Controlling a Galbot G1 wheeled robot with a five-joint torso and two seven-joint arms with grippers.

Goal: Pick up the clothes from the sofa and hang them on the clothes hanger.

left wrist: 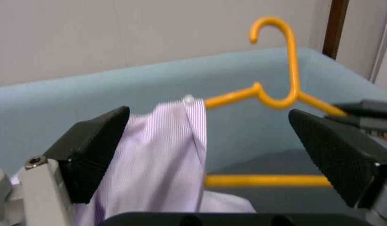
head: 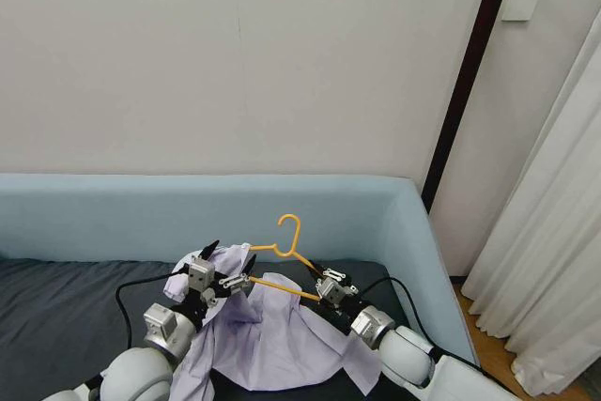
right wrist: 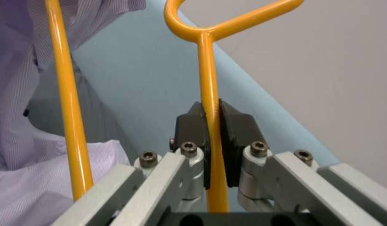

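Shirt (head: 268,335), lilac, drapes over the left end of the yellow hanger (head: 286,249) above the sofa (head: 404,223); the hanger's long bar runs roughly nine to three between the arms. From the left wrist, the left gripper (left wrist: 209,117) has its fingers spread, with the collar between them and seemingly clear of both. From the right wrist, the right gripper (right wrist: 209,136) pinches the hanger's wire. The left gripper sits nearer the cloth.

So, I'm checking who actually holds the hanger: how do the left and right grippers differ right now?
The right gripper has its jaws shut on the bare arm of the yellow hanger; the left gripper has its jaws wide open, gripping nothing. The left gripper faces the end draped with the lilac shirt, the right gripper the uncovered end. Both hover over the sofa.
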